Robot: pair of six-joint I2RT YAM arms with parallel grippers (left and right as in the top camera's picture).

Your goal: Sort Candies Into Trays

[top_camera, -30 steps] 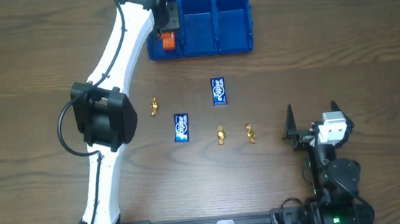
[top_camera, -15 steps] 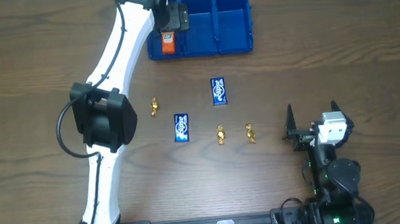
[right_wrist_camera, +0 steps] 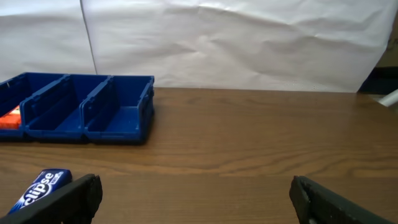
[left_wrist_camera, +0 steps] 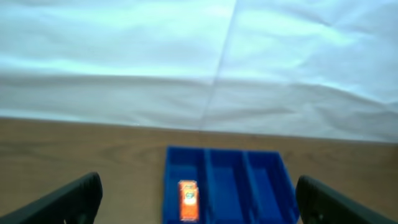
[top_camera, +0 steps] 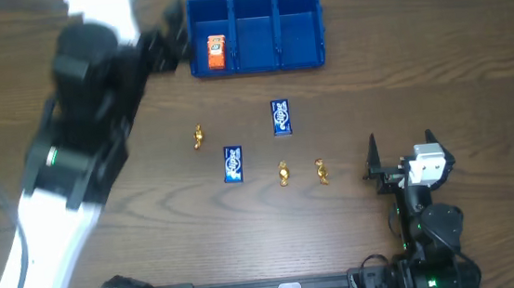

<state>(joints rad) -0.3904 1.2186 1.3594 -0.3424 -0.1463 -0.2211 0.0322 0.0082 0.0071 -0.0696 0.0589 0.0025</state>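
Item 1, tray: the blue three-compartment tray (top_camera: 260,66) stands at the far edge of the tabletop (top_camera: 438,81). One orange candy (top_camera: 216,51) lies in its end compartment on the left arm's side.

Item 2, loose candies: the top view shows two blue packets (top_camera: 281,117) (top_camera: 233,163) and three gold-wrapped candies (top_camera: 199,137) (top_camera: 284,173) (top_camera: 321,170) on the bare wood, well apart from the tray. The gold pair lie near each other, between the lower packet and the right gripper.

Item 3, left gripper (left_wrist_camera: 198,185): fingers spread wide, nothing between them. Its wrist view faces the tray head-on with a white sheet (left_wrist_camera: 199,56) behind. There the orange candy lies lengthwise, with print on its face too small to read.

Item 4, right gripper (top_camera: 401,143): fingers spread wide, holding nothing, well above the tabletop near its base. Its wrist view takes in the tray from the side and one blue packet just beside a finger, bearing white lettering
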